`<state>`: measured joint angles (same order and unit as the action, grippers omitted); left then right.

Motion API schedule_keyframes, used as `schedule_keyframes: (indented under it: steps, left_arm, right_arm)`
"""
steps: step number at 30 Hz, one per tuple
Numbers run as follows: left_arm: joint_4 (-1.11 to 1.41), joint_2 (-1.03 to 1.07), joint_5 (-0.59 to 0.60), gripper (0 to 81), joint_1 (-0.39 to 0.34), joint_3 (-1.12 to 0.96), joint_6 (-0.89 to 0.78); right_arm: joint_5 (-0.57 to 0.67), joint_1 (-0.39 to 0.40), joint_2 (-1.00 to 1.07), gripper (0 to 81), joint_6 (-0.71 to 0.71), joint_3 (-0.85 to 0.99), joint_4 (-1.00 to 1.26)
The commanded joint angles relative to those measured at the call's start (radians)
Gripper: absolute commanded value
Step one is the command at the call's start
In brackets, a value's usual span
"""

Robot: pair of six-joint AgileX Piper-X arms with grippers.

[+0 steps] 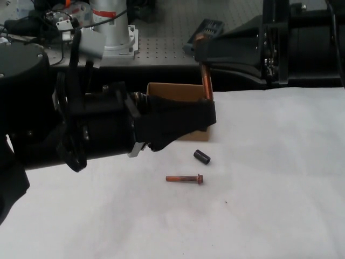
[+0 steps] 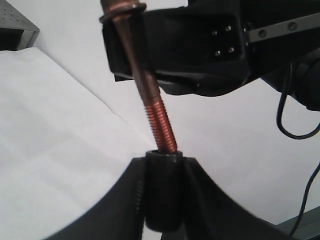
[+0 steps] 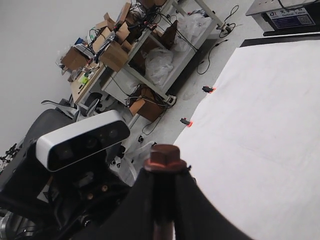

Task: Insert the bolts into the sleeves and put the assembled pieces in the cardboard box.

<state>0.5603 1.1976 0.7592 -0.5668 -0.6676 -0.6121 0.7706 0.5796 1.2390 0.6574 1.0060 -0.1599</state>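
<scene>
Pinching a black sleeve (image 2: pixel 162 200) between its fingers, the left pincer (image 2: pixel 162 167) hangs at the cardboard box (image 1: pixel 172 91), which sits at the far edge of the white table (image 1: pixel 269 205). A copper bolt (image 2: pixel 159 117) stands above this sleeve, its threaded end meeting the opening. The right pincer (image 3: pixel 164 175) is clamped on this bolt just under the head. Nearer than the box, a second bolt (image 1: pixel 184 178) and a second sleeve (image 1: pixel 201 156) lie on the table, near each other but apart.
</scene>
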Motion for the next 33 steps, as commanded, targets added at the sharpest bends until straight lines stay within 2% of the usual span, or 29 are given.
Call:
schedule_keyframes:
  steps: [1,7,17,26,33]
  left_arm:
    - [0.047,-0.011,-0.049,0.6,0.000,-0.005,-0.024]
    - [0.047,-0.011,-0.099,0.6,0.000,-0.005,-0.024]
    - [0.066,-0.011,-0.186,0.6,0.000,-0.005,-0.042]
    - [0.062,-0.011,-0.042,0.6,0.000,-0.005,-0.047]
    - [0.032,-0.011,0.018,0.6,0.000,-0.005,-0.039]
  right_arm:
    - [0.041,0.005,-0.004,2.9,0.002,0.006,-0.002]
    - [-0.027,0.005,-0.034,2.9,-0.006,0.006,-0.013]
    - [-0.055,0.005,-0.062,2.9,-0.033,0.006,-0.053]
    - [-0.074,-0.004,-0.060,2.9,-0.097,0.006,-0.056]
    - [-0.079,-0.018,-0.060,2.9,-0.097,0.006,-0.030]
